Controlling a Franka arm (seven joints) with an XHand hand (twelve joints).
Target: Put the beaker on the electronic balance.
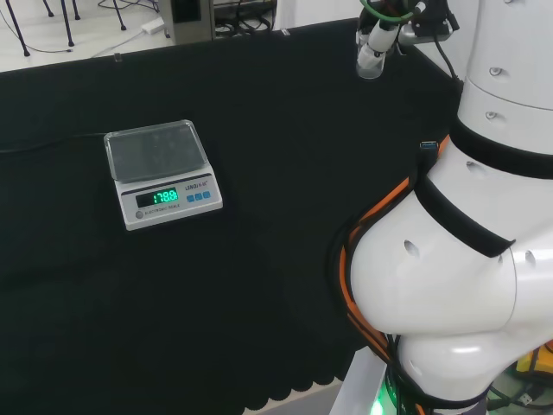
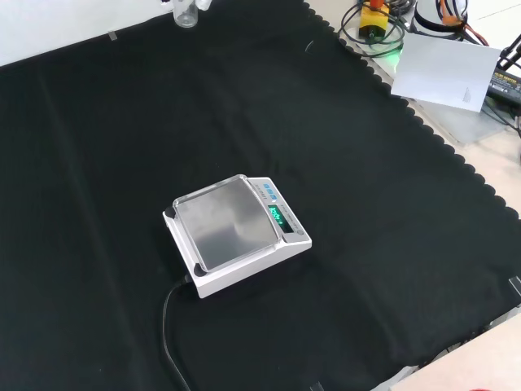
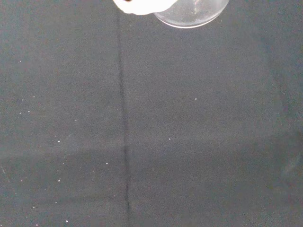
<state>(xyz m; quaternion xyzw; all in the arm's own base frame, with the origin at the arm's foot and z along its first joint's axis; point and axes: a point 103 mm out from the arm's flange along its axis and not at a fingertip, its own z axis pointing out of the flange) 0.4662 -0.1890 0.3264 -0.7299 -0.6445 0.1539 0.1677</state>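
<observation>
In the head view, the arm's big white links are filling the 3 to 5 o'clock side, while the hand is reaching out toward 1 o'clock, its finger state unclear.

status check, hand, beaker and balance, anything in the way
Hand at the cloth's far right in the head view, around the beaker; grip can't be confirmed. Balance pan bare, display lit. Black cloth between them clear.

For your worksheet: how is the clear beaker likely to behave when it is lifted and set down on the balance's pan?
The beaker looks like clear glass or plastic, so probably smooth, slippery and breakable. It looks empty, so likely light. The balance has a flat metal pan, where it might slide.
</observation>
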